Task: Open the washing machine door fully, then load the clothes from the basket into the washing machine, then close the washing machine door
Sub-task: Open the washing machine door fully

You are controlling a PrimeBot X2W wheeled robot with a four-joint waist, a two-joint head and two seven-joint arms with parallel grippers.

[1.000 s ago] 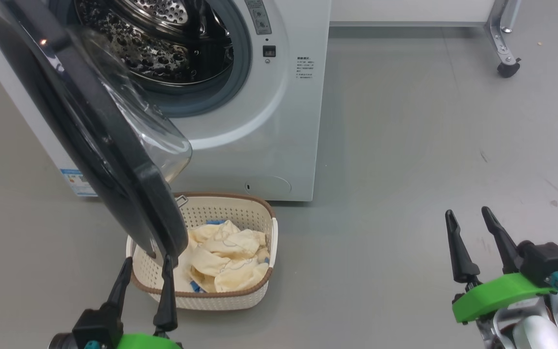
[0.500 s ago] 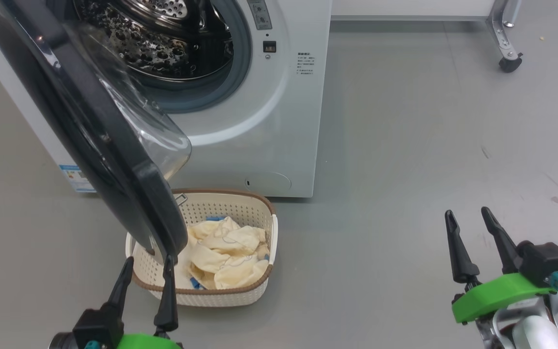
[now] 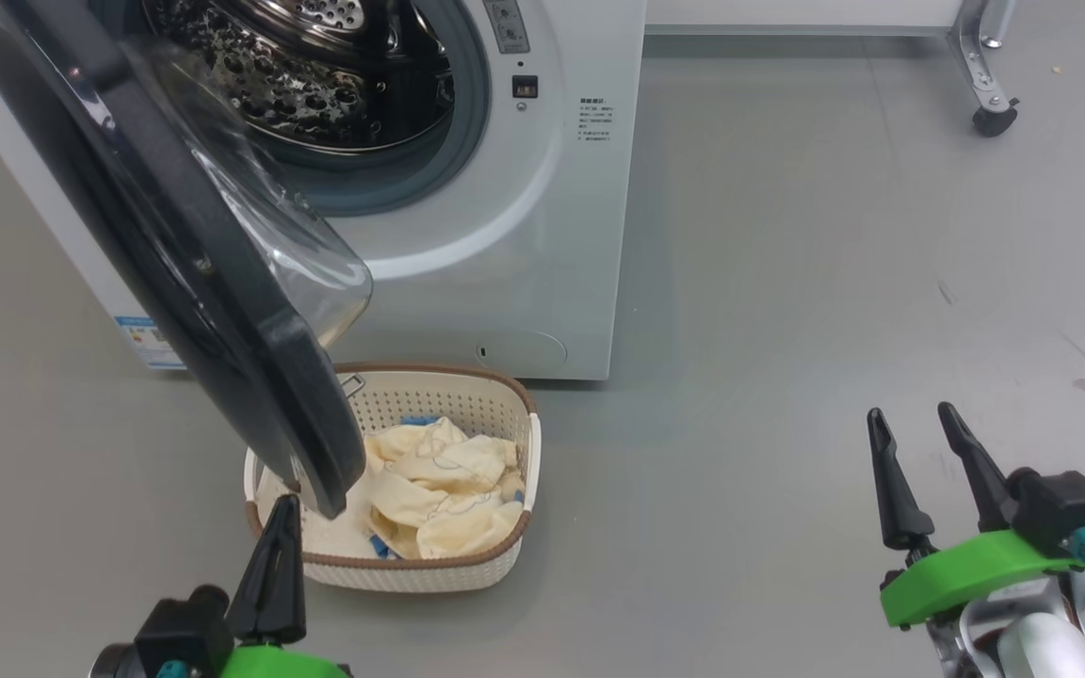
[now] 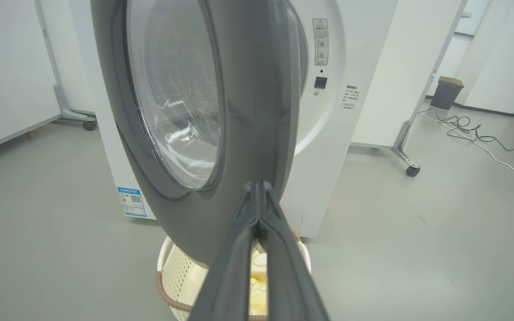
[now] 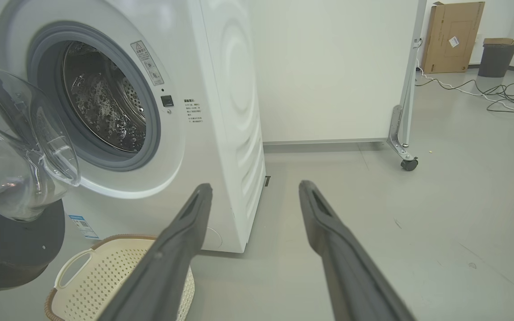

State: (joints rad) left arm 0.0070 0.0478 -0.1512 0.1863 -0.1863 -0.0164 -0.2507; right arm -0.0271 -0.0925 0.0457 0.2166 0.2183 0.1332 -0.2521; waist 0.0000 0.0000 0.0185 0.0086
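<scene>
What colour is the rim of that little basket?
Brown, woven-looking, on the cream basket; clearest in the head view.

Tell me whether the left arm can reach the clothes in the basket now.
Probably not directly. The half-open washing machine door hangs over the left side of the basket, just ahead of the shut left end effector, blocking a straight path to the clothes. The right side lies uncovered.

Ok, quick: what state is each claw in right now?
Left claw: closed, holding nothing.
Right claw: open, empty.
</scene>
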